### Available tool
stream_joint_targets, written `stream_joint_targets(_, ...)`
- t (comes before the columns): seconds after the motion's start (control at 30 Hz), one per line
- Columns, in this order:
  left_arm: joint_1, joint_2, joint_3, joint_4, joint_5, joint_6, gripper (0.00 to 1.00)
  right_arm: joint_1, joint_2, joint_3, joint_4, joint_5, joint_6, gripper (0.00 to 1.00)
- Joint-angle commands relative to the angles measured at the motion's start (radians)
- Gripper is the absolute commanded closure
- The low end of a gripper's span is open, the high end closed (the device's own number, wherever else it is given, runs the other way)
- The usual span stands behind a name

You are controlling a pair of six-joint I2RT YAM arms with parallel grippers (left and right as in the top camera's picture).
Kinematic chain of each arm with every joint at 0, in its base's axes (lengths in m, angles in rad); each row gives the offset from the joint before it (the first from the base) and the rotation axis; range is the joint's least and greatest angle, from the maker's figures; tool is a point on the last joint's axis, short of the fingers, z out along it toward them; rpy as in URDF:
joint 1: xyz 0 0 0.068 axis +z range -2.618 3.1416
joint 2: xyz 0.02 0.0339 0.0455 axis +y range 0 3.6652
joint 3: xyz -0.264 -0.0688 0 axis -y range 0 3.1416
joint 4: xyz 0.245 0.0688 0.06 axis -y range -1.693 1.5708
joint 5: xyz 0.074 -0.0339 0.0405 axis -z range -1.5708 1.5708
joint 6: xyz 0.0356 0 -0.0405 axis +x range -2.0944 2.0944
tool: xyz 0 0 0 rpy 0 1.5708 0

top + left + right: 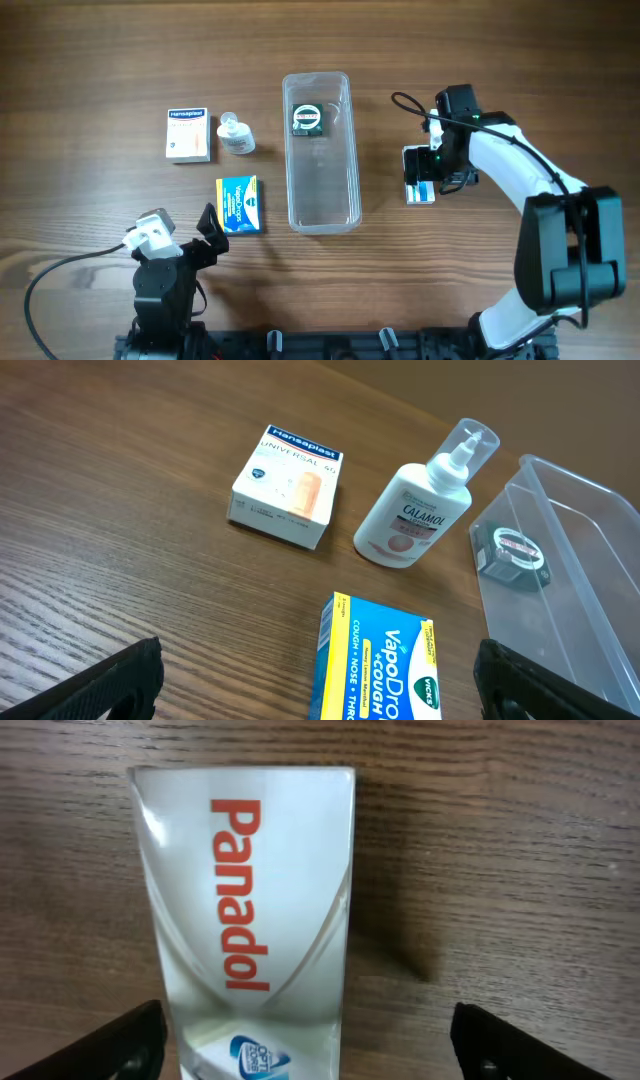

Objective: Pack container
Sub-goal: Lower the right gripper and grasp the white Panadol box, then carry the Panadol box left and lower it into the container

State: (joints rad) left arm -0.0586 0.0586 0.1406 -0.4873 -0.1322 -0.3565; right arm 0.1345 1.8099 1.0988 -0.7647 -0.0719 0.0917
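The container (340,205) is a long clear plastic tub in the middle of the table, with a small dark packet (307,119) at its far end; it also shows at the right of the left wrist view (590,550). My right gripper (430,170) is open, just above a white Panadol box (419,189) lying right of the tub; in the right wrist view the box (245,910) lies between the open fingertips (305,1045), nearer the left one. My left gripper (212,232) is open and empty near the front, by a blue Vicks VapoDrops box (239,204) (375,660).
A white Hansaplast box (187,135) (287,485) and a small Calamol lotion bottle (234,135) (420,510) lie on the wooden table left of the tub. Cables run by both arms.
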Motion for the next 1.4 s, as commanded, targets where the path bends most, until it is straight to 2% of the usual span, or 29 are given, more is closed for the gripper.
stream_joint_targets(0.0, 0.005, -0.011, -0.003, 0.003, 0.005, 0.012, 0.00, 0.000, 0.047, -0.003, 0.006, -0.020, 0.016, 0.11)
stream_joint_targets(0.1, 0.005, -0.011, -0.003, 0.003, 0.005, 0.012, 0.00, 0.000, 0.050, -0.003, 0.013, -0.021, 0.024, 0.14)
stream_joint_targets(0.27, 0.005, -0.011, -0.003, 0.003, 0.005, 0.012, 0.00, 0.011, 0.050, -0.003, 0.020, -0.034, 0.040, 0.32)
stream_joint_targets(0.33, 0.005, -0.011, -0.003, 0.003, 0.005, 0.012, 0.00, 0.023, 0.050, -0.003, 0.024, -0.035, 0.043, 0.37)
stream_joint_targets(0.53, 0.005, -0.011, -0.003, 0.003, 0.005, 0.012, 0.00, 0.047, 0.050, -0.003, 0.029, -0.035, 0.043, 0.41)
stream_joint_targets(0.63, 0.005, -0.011, -0.003, 0.003, 0.005, 0.012, 0.00, 0.048, 0.050, -0.003, 0.029, -0.035, 0.046, 0.48)
stream_joint_targets(0.83, 0.005, -0.011, -0.003, 0.003, 0.005, 0.012, 0.00, 0.048, 0.050, -0.003, 0.035, -0.035, 0.069, 0.54)
stream_joint_targets(1.03, 0.005, -0.011, -0.003, 0.003, 0.005, 0.012, 0.00, 0.048, 0.049, 0.020, 0.031, -0.035, 0.094, 0.56)
stream_joint_targets(1.37, 0.005, -0.011, -0.003, 0.003, 0.005, 0.012, 0.00, 0.049, 0.049, 0.243, -0.083, -0.035, 0.094, 0.57)
